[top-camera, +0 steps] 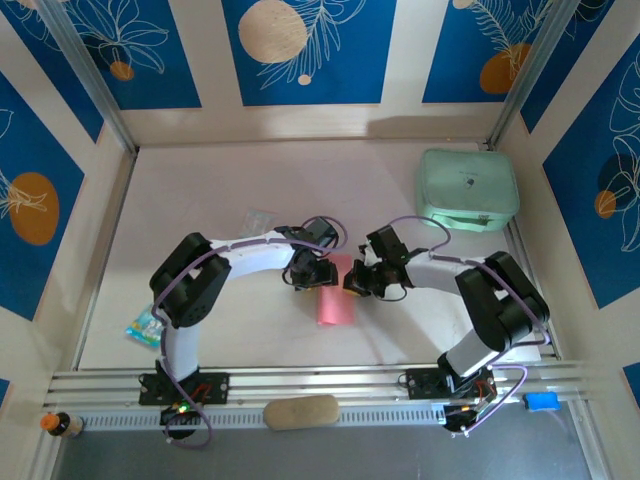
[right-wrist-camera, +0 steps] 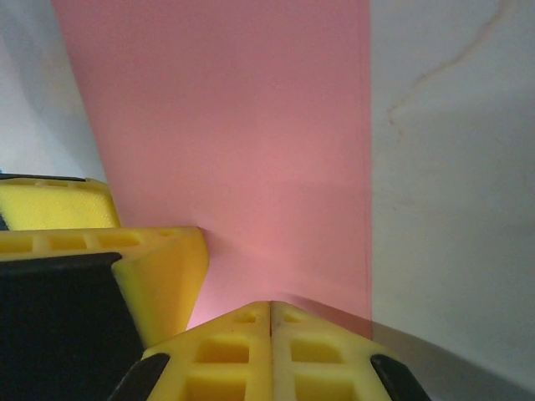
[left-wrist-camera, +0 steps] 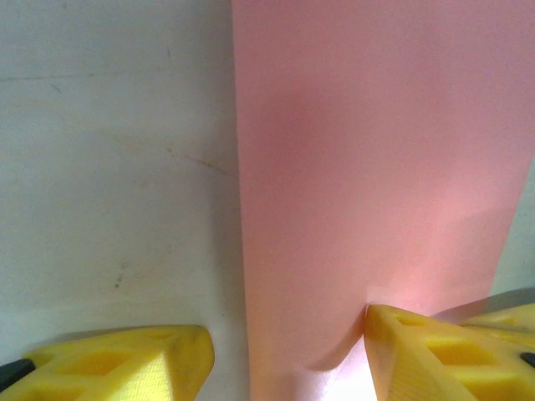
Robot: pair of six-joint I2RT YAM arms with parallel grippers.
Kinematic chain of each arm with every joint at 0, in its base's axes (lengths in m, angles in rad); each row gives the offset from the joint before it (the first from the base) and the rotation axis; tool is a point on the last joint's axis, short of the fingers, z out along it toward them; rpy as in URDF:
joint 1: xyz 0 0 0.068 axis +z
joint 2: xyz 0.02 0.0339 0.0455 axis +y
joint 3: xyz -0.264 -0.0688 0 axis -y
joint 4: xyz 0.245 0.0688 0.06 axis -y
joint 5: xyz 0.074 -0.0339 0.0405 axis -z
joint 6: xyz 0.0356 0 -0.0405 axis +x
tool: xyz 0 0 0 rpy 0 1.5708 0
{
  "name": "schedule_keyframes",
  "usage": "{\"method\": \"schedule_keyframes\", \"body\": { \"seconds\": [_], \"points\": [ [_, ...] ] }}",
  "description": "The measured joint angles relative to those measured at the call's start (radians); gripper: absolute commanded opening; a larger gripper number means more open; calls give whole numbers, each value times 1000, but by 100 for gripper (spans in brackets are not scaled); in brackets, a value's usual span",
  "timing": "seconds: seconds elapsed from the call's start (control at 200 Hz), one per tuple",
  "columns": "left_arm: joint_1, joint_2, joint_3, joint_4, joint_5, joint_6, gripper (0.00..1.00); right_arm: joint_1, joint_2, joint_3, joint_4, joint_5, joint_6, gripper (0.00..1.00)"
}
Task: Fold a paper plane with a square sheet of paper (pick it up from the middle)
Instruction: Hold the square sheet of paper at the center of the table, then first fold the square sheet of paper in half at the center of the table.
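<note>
In the middle of the top view, the thin salmon-pink sheet of paper (top-camera: 336, 305) lay on the pale flat surface (top-camera: 200, 180). Its upper end sat between the left claw (top-camera: 320, 275) on its left and the right claw (top-camera: 351, 281) on its right. The mint-green rounded case (top-camera: 467, 188) sat at upper right. The small clear plastic packet (top-camera: 260, 220) lay up-left of the paper. The tan oblong pad (top-camera: 302, 411) lay at bottom centre, below the surface's near edge.

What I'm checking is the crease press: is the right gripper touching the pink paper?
Touching. In the right wrist view, the shut tips of the right gripper rest on the pink paper, with no gap between them.
</note>
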Motion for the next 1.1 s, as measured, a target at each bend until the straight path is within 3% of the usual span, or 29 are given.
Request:
{"method": "schedule_keyframes", "body": {
  "seconds": [0.435,0.64,0.725,0.815,1.1],
  "points": [
    [0,-26,-14,17,8,-2,62,-18,50,6,8,-23,-98,1],
    [20,-102,-77,73,-13,-6,61,-31,130,85,-16,-76,-175,0],
    [51,-165,-111,98,-15,-3,55,-36,156,109,-20,-93,-195,0],
    [80,-228,-142,153,8,6,41,-43,165,115,-21,-109,-204,0],
    [117,-235,-231,411,209,-3,6,-52,168,115,-23,-122,-223,0]
  ]
}}
